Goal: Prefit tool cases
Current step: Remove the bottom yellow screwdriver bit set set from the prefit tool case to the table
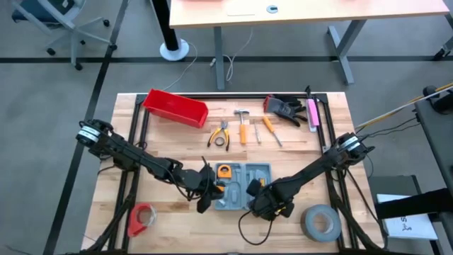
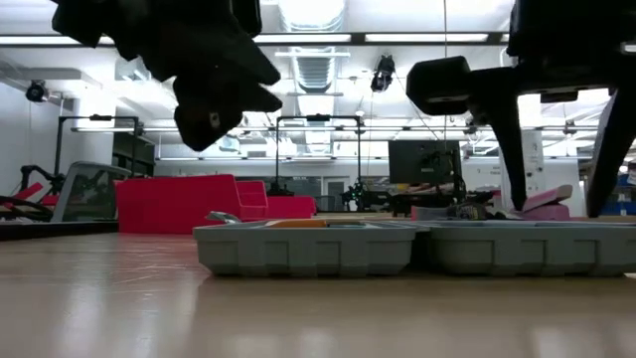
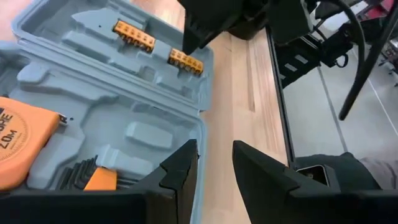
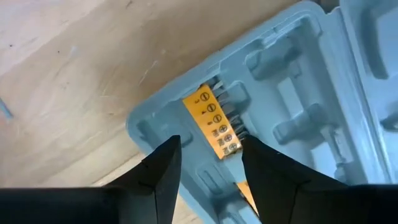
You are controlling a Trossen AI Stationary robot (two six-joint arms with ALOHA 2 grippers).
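The grey-blue tool case (image 1: 241,185) lies open and flat on the wooden table, with an orange tape measure (image 3: 18,149) and orange bit holders (image 3: 185,61) in its recesses. My left gripper (image 3: 214,165) hangs above the case's left end (image 2: 308,249), clear of it in the low view. It is open by a narrow gap. My right gripper (image 4: 208,155) points down over the case's right half. It is open, with its fingers on either side of the end of an orange bit holder (image 4: 214,121) that sits in a recess. My right gripper comes at the case from above, pointing down. One fingertip (image 4: 255,155) stands right beside the near end of the orange bit holder (image 4: 231,144). I cannot tell whether it touches it.
A red bin (image 1: 175,108) stands at the far left. Pliers (image 1: 219,134), a hammer (image 1: 242,124), screwdrivers (image 1: 272,131) and black gloves (image 1: 284,108) lie along the far side. A grey tape roll (image 1: 320,221) is at the near right and a red roll (image 1: 141,218) at the near left.
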